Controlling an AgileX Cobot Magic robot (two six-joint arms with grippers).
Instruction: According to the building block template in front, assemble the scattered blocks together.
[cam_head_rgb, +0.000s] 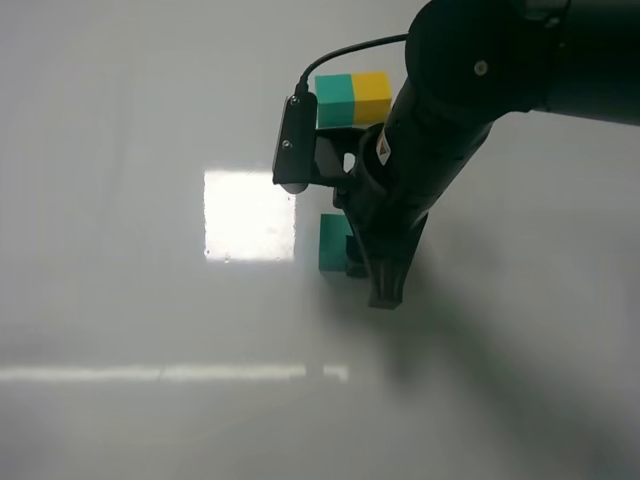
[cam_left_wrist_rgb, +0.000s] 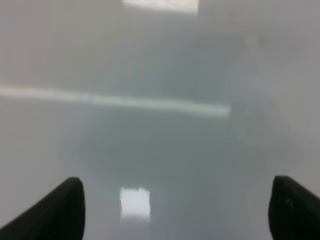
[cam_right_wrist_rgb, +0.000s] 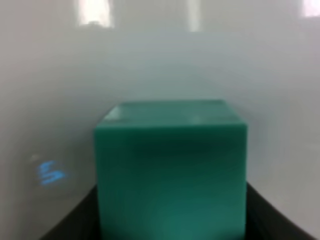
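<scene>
The template (cam_head_rgb: 352, 98), a teal-and-yellow bar, lies at the far side of the table. A loose teal-green cube (cam_head_rgb: 332, 243) is held in the air in front of it. My right gripper (cam_head_rgb: 352, 264) reaches down over this cube. In the right wrist view the cube (cam_right_wrist_rgb: 170, 170) fills the gap between the two dark fingers, which touch its sides, so the right gripper (cam_right_wrist_rgb: 171, 222) is shut on it. The loose yellow cube is hidden or out of view. My left gripper (cam_left_wrist_rgb: 175, 210) is open and empty over bare table; it does not show in the exterior high view.
The white table (cam_head_rgb: 120, 300) carries bright glare patches, one (cam_head_rgb: 250, 215) just left of the teal cube. The right arm (cam_head_rgb: 470, 90) comes in from the upper right and hides the table beneath it.
</scene>
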